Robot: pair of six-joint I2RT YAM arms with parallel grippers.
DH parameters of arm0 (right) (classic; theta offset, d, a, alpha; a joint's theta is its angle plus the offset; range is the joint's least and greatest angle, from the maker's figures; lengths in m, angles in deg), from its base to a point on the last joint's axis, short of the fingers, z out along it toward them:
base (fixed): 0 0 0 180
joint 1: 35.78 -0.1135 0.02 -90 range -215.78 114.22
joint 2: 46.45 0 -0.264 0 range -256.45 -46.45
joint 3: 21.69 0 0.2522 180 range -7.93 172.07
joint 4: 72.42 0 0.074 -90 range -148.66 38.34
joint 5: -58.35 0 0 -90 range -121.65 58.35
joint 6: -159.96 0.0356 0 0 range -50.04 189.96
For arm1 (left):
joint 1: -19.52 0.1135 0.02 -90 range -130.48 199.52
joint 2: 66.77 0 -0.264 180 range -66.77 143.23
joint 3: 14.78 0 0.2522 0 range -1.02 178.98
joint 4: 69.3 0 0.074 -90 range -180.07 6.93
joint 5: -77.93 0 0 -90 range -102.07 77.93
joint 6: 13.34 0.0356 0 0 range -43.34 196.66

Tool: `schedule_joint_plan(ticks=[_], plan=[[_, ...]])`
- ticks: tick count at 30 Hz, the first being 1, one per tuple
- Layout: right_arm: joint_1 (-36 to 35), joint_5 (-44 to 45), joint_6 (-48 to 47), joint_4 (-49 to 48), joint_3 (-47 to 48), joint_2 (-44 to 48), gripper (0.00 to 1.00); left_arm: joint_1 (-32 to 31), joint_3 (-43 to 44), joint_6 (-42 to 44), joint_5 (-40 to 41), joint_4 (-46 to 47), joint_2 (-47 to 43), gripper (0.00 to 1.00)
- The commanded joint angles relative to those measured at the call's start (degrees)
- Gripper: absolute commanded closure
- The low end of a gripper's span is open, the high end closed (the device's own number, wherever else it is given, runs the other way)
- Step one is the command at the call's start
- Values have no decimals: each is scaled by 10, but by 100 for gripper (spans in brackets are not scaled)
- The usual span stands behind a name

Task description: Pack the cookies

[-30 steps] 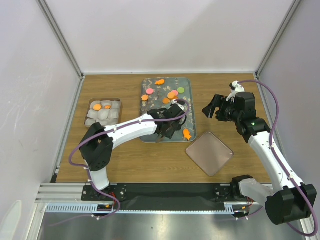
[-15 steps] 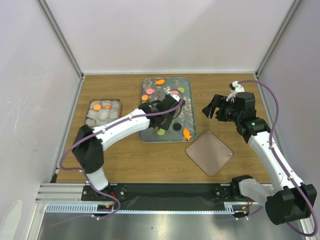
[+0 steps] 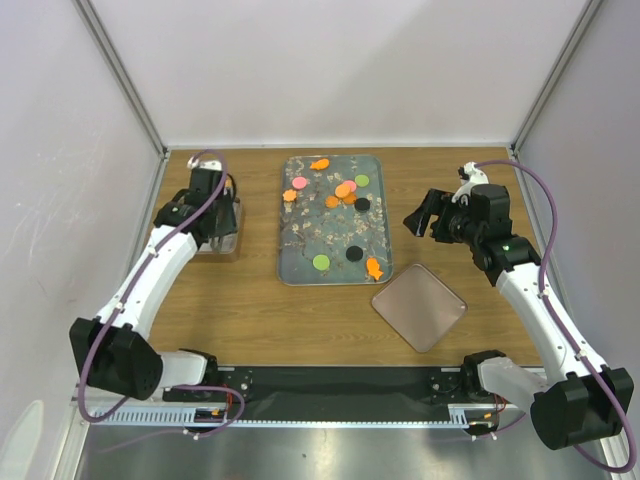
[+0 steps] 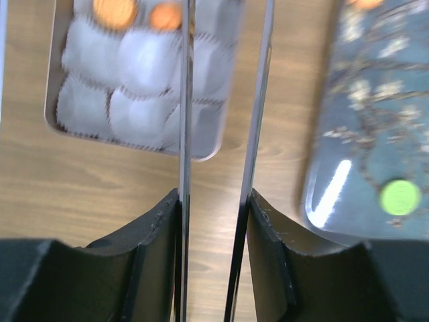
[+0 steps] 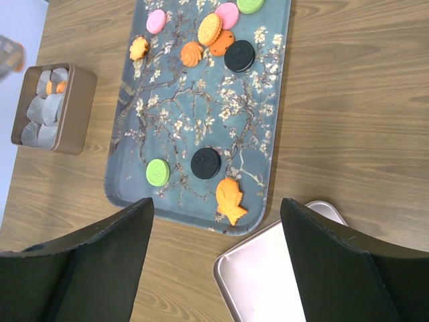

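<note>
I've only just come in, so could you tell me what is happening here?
The left gripper hangs over the small box of paper cups, where two orange cookies already lie; whether its jaws hold anything cannot be seen. Many more cookies lie on the floral tray. The right gripper hovers beside the tray, jaws open and empty.

Surface: brown wood-grain table (image 3: 487,157), walled on three sides. Three items lie directly on it:
- centre, toward far edge: large rectangular blue-grey floral-patterned tray (image 3: 300,245), flat
- left of tray, apart from it: small rectangular brownish metal tin (image 5: 77,114)
- just beside tray's near-right corner: square pinkish metal lid (image 3: 419,306), flat, turned diamond-wise to the table edges
</note>
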Motion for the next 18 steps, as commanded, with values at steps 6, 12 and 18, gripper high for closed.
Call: schedule_joint_plan(ticks=[6, 12, 18], plan=[[-4, -12, -8, -13, 7, -4, 17, 75, -29, 13, -67, 43, 26, 56], [-4, -12, -8, -13, 7, -4, 17, 82, -30, 13, -77, 56, 58, 57], [-4, -11, -7, -13, 7, -2, 17, 94, -37, 13, -83, 67, 72, 57]])
